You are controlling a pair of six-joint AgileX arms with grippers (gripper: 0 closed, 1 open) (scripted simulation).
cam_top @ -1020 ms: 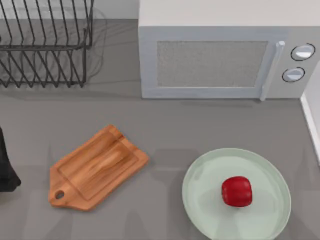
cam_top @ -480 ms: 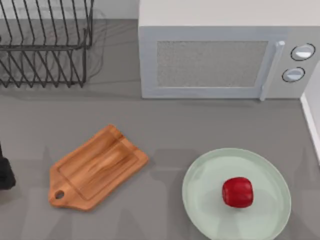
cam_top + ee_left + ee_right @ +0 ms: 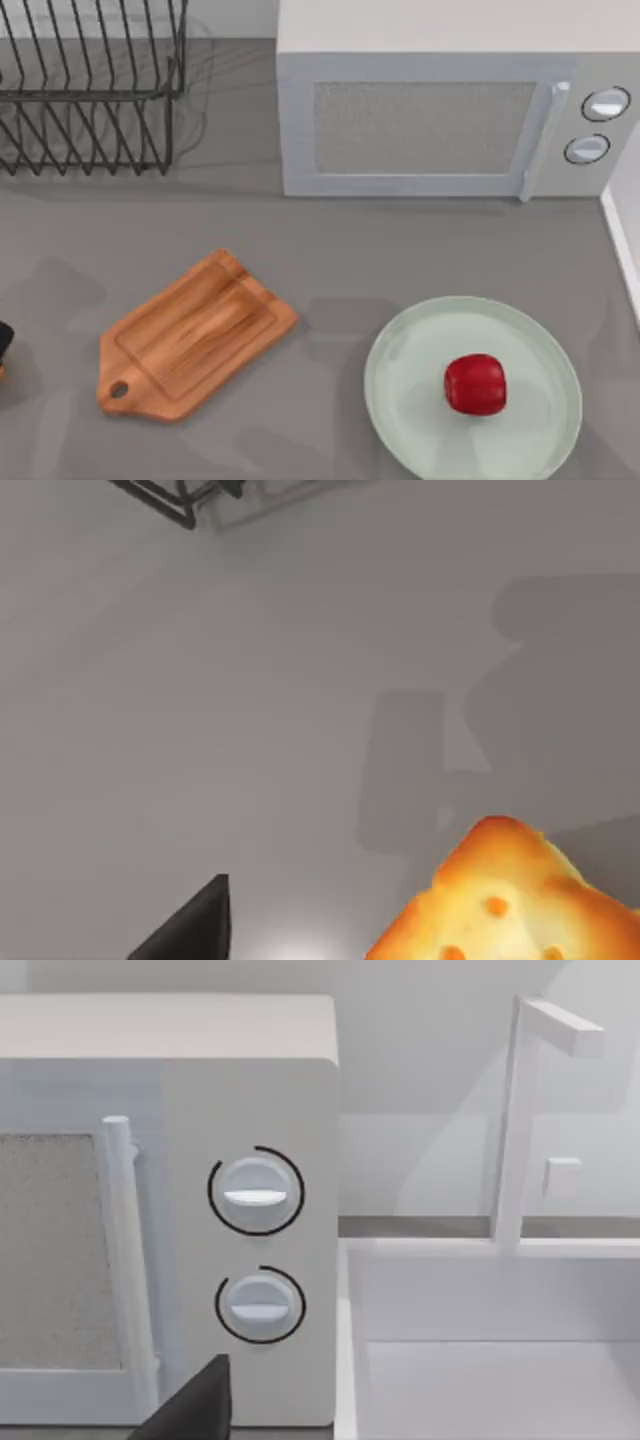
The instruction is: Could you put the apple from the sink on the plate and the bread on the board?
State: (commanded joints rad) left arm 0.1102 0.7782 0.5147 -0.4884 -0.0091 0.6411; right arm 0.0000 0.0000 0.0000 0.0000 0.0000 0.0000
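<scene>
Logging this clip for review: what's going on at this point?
The apple already sits on the plate, at the table's right. The board lies bare left of it, so the bread half is not yet done. The bread appears close under the left wrist camera, beside one dark finger of the left end effector; whether it is gripped cannot be told. The right wrist camera faces the microwave and the sink.
</scene>
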